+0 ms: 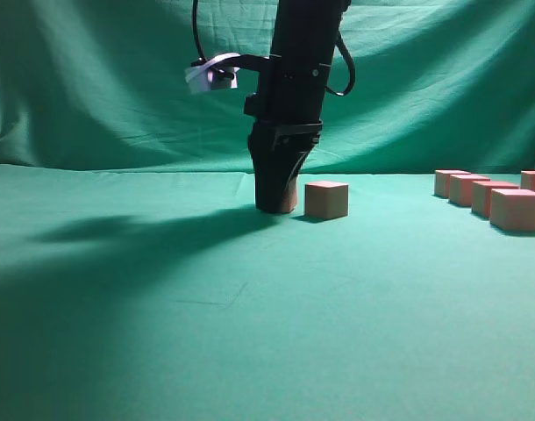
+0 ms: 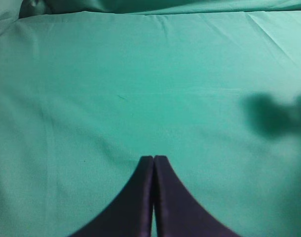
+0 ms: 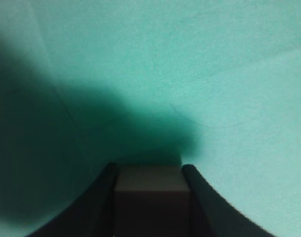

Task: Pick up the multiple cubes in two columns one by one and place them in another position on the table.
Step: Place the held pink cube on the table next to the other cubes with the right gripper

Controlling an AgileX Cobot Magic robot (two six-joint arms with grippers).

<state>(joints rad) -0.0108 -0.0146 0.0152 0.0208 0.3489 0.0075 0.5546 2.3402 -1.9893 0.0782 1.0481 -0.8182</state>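
Right gripper (image 3: 150, 197) clamps a cube (image 3: 151, 195) low on the table (image 1: 250, 333), just beside a placed cube (image 1: 326, 199); opening may nudge it; left gripper (image 2: 153, 163) sits closed, empty.

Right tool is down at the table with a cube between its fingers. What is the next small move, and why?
Probably open the right tool and lift straight up. Its cube appears to sit at cloth level on the table, just beside the placed cube, so it seems to be at its new spot.
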